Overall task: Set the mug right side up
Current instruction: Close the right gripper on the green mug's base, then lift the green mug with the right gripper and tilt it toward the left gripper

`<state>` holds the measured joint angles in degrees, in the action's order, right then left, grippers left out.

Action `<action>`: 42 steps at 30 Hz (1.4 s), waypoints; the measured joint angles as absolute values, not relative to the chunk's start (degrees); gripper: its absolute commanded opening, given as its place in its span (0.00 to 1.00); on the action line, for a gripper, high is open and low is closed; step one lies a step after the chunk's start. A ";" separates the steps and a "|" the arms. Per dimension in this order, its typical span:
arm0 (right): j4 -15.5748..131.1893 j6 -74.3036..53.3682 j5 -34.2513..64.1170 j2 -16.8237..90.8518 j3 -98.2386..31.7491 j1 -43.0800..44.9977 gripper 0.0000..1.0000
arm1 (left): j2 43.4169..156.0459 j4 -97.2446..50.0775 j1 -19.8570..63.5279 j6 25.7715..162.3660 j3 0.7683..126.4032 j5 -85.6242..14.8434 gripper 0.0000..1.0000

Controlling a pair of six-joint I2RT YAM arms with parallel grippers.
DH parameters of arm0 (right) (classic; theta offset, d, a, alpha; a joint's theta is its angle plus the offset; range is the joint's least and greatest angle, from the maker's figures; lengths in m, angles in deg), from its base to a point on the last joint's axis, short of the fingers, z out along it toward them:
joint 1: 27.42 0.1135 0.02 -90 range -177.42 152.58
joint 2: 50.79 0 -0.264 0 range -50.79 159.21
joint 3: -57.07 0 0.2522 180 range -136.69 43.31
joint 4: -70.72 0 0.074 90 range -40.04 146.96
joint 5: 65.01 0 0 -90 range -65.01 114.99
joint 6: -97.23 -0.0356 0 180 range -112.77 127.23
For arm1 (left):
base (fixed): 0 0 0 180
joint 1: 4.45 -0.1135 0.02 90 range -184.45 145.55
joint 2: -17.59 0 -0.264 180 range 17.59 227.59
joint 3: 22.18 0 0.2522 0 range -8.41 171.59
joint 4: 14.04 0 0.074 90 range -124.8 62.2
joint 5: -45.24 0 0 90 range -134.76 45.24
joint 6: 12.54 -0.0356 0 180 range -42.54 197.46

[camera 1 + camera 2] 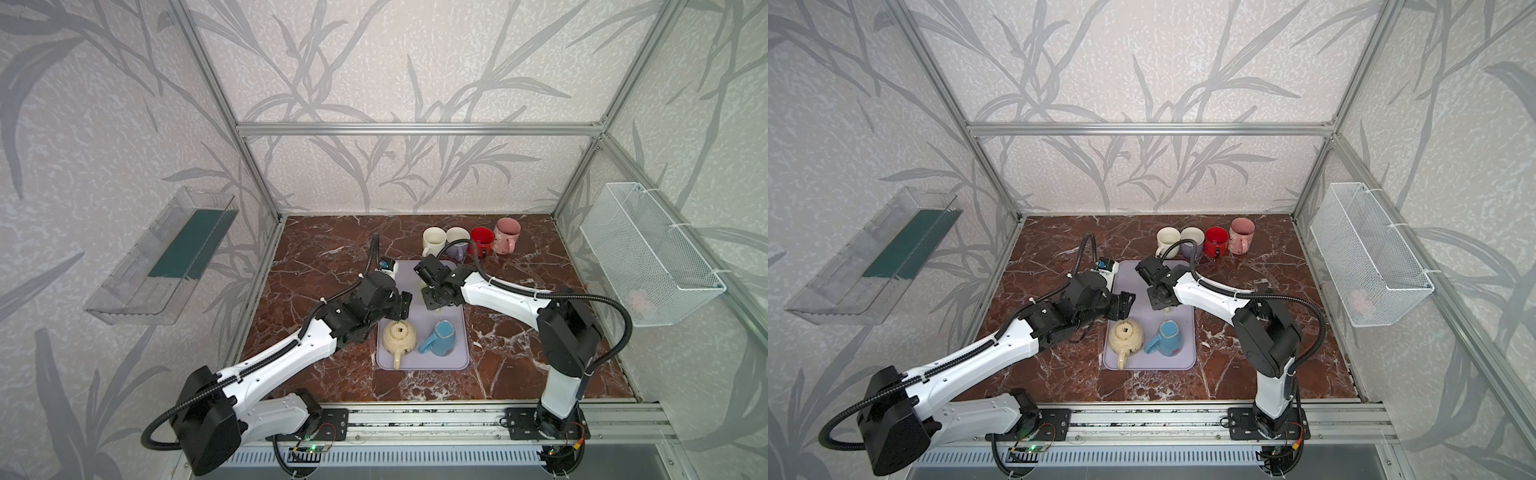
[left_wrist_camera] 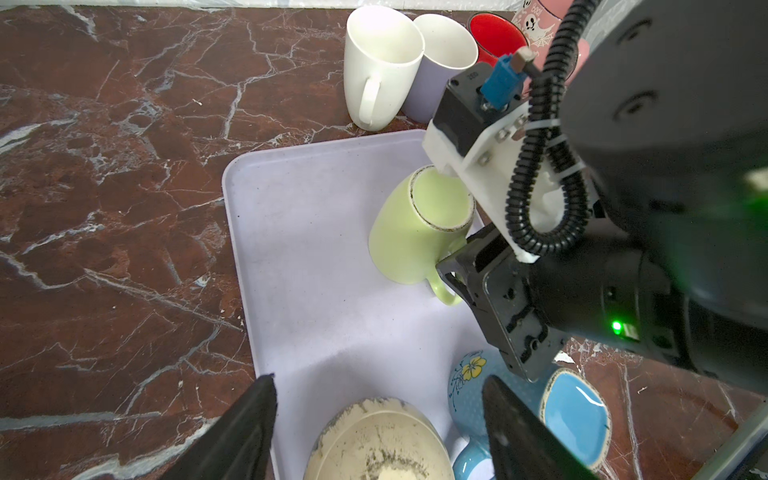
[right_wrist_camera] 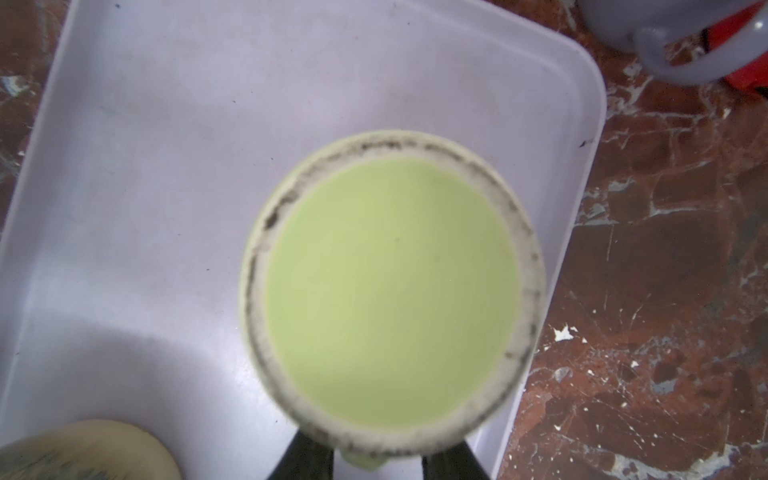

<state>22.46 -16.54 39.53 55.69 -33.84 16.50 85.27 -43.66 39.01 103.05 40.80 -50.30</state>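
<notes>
Right jaws are closing on the upside-down green mug's handle; left jaws gape empty. Lift clear of the tray (image 2: 316, 270) before rotating.

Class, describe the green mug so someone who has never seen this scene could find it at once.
Find the lilac tray in the middle of the marble table. At its far end, under the right gripper, stands the green mug, base up. It alone is green, with a dark ring round its base; the cream mug and blue mug sit nearer.
</notes>
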 measured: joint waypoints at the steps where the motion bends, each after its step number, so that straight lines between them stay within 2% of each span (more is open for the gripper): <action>1: 22.30 -16.52 39.51 55.95 -33.88 16.41 0.31 | 85.36 -43.66 39.01 103.05 40.80 -50.30 0.76; 16: 21.52 -15.51 39.36 57.50 -35.48 15.47 0.00 | 85.62 -43.66 39.01 103.00 40.82 -50.39 0.77; 25: 22.35 -13.87 38.85 56.72 -34.49 14.62 0.00 | 85.95 -43.66 38.99 103.02 40.80 -52.03 0.88; 27: 22.78 -13.41 38.48 55.84 -33.29 14.33 0.00 | 85.92 -43.62 38.99 103.09 40.80 -52.51 0.98; 28: 22.85 -12.97 38.31 55.27 -32.72 14.18 0.00 | 85.95 -43.64 38.99 102.98 40.80 -52.75 0.98; 35: 25.23 -10.79 36.21 50.36 -28.11 13.50 0.00 | 85.82 -42.66 38.53 103.94 40.12 -53.27 0.99; 42: 31.24 -9.78 32.41 39.32 -21.22 12.67 0.00 | 83.85 -39.84 37.59 105.06 37.04 -52.09 0.98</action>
